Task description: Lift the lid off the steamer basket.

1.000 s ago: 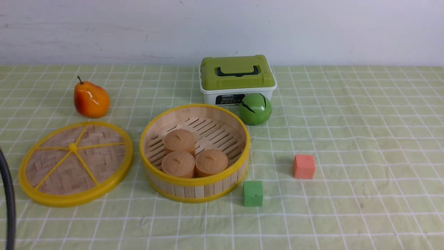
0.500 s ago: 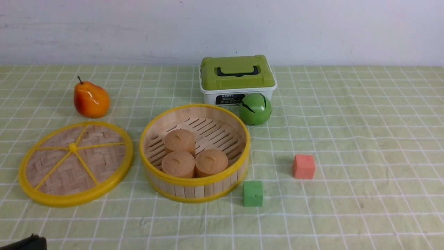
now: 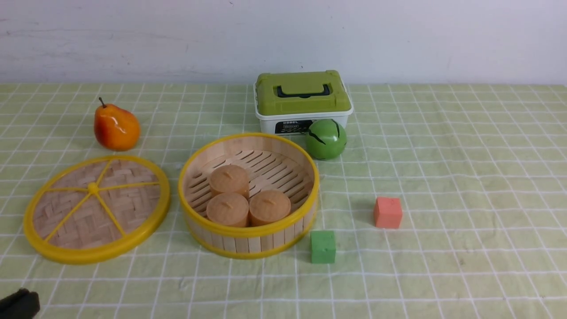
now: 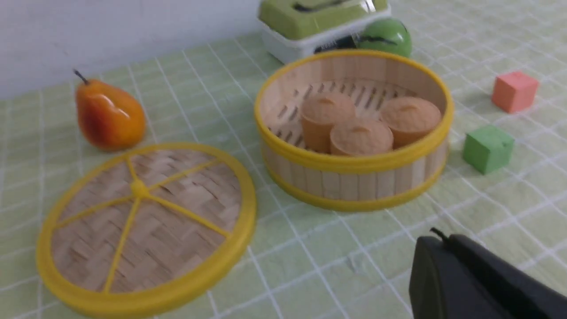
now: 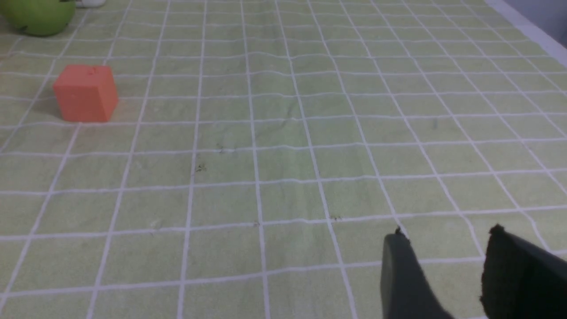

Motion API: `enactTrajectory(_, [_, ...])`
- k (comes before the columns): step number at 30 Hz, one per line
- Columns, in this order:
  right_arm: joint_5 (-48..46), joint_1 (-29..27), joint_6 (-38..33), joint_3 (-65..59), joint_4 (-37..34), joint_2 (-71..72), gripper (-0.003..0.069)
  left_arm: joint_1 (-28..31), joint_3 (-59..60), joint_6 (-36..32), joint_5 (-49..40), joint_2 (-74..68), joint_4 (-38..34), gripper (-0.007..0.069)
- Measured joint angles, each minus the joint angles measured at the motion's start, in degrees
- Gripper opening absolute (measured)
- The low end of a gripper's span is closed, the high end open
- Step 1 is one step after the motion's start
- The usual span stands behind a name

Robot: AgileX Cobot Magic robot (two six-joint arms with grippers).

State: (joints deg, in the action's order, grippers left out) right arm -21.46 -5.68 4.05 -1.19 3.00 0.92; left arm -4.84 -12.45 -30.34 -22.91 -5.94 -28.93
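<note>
The lid (image 3: 96, 208), a woven bamboo disc with a yellow rim, spokes and centre knob, lies flat on the cloth left of the steamer basket (image 3: 248, 241). It also shows in the left wrist view (image 4: 146, 226). The basket (image 4: 354, 181) stands uncovered, with three tan round buns (image 3: 248, 201) inside. My left gripper (image 4: 438, 239) is shut and empty, well above the cloth in front of the lid and basket. Only a black tip of it (image 3: 20, 302) shows at the front view's bottom left corner. My right gripper (image 5: 445, 235) is open and empty over bare cloth, and is out of the front view.
An orange pear (image 3: 116, 127) lies behind the lid. A white box with a green lid (image 3: 302, 99) and a green ball (image 3: 326, 139) stand behind the basket. A green cube (image 3: 323, 247) and a red cube (image 3: 387, 212) sit to the basket's right.
The left arm's black cable has left the left edge of the front view; only a black tip remains in the bottom left corner. Lid and basket have not moved.
</note>
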Motion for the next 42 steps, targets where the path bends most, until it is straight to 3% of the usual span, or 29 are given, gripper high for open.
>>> enactTrajectory(3, [0.0,0.0,0.0,0.0,0.0,0.0,0.0241,-0.1,6.8,10.3,10.6,4.4,3.3,-0.0013])
enactTrajectory(4, [0.0,0.0,0.0,0.0,0.0,0.0,0.0241,-0.1,7.6,11.0,11.1,4.6,3.8,-0.0013])
enactTrajectory(6, [0.0,0.0,0.0,0.0,0.0,0.0,0.0241,0.3,11.6,20.8,15.2,6.2,10.3,-0.0013])
enactTrajectory(7, [0.0,0.0,0.0,0.0,0.0,0.0,0.0241,1.0,13.3,27.6,15.2,6.5,14.8,-0.0013])
enactTrajectory(9, [0.0,0.0,0.0,0.0,0.0,0.0,0.0241,1.7,13.7,32.5,14.0,6.6,18.1,-0.0013])
enactTrajectory(10, [0.0,0.0,0.0,0.0,0.0,0.0,0.0241,2.8,13.8,39.5,10.3,6.6,22.7,-0.0013])
enactTrajectory(13, [0.0,0.0,0.0,0.0,0.0,0.0,0.0241,4.0,14.0,45.5,3.0,6.6,26.3,-0.0013])
enactTrajectory(22, [0.0,0.0,0.0,0.0,0.0,0.0,0.0241,4.1,14.3,41.2,0.8,6.6,25.8,-0.0013])
enactTrajectory(42, [0.0,0.0,0.0,0.0,0.0,0.0,0.0241,0.5,14.3,40.9,0.8,6.6,25.7,-0.0013])
